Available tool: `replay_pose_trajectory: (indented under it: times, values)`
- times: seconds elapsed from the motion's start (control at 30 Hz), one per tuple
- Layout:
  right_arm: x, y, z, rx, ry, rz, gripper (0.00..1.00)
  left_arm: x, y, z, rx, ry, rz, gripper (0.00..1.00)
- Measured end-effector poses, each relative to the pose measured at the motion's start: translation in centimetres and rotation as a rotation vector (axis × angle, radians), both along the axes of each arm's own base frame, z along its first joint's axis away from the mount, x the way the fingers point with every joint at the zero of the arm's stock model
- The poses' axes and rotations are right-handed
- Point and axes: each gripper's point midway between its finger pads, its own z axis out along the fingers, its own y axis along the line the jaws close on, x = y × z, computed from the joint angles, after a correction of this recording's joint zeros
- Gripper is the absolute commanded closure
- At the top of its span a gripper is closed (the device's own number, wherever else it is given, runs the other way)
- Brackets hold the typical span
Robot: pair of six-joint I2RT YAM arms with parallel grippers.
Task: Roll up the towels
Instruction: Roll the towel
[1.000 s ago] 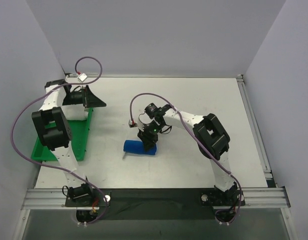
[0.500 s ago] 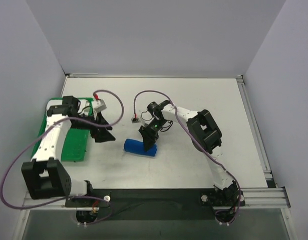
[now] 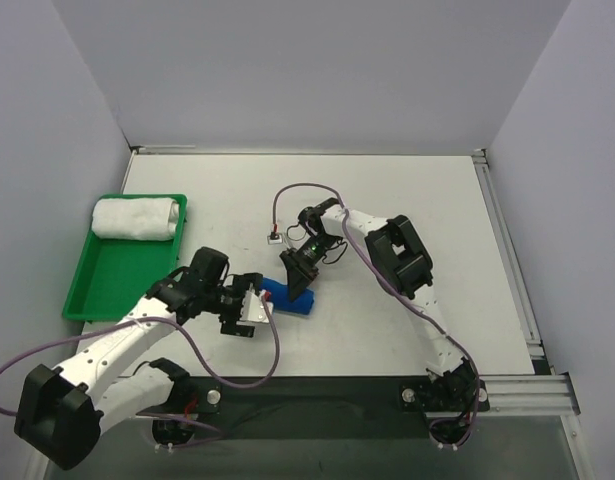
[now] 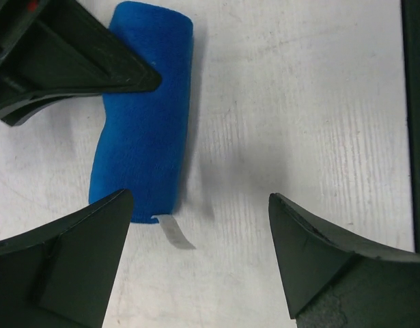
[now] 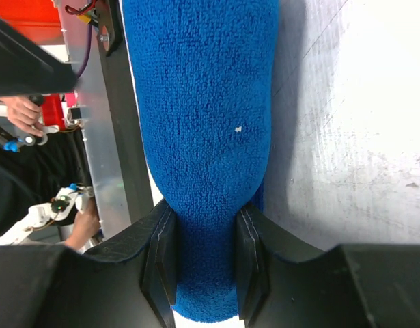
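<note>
Right gripper (image 5: 204,263) pinches the rolled blue towel (image 5: 203,102) at table (image 3: 417,190) centre, likely so it won't unroll, while left gripper (image 4: 197,208) hovers open at its other end.

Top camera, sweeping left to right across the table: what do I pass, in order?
green tray with the white towel lying in it → left gripper, open → blue towel. The right gripper is clamped on the blue towel, so it has no place of its own in the order.
</note>
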Motion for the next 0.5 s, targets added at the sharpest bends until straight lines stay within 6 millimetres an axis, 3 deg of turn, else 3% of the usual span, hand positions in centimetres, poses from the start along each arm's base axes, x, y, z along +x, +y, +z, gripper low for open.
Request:
replay_pose_trajectory:
  times: [0.2,0.37,0.5]
  values:
    - [-0.4,-0.2,-0.1,-0.015,0.036,-0.004,1.0,1.6,-2.0,-3.0,0.066,-0.122,-0.075,0.09]
    - [-0.6,-0.3,0.0,-0.021,0.043,-0.004,1.0,4.2,-3.3,-4.2,0.08,-0.198,-0.065,0.11]
    - [-0.6,-0.3,0.0,-0.024,0.046,-0.004,1.0,4.8,-4.1,-4.6,0.074,-0.243,-0.086,0.15]
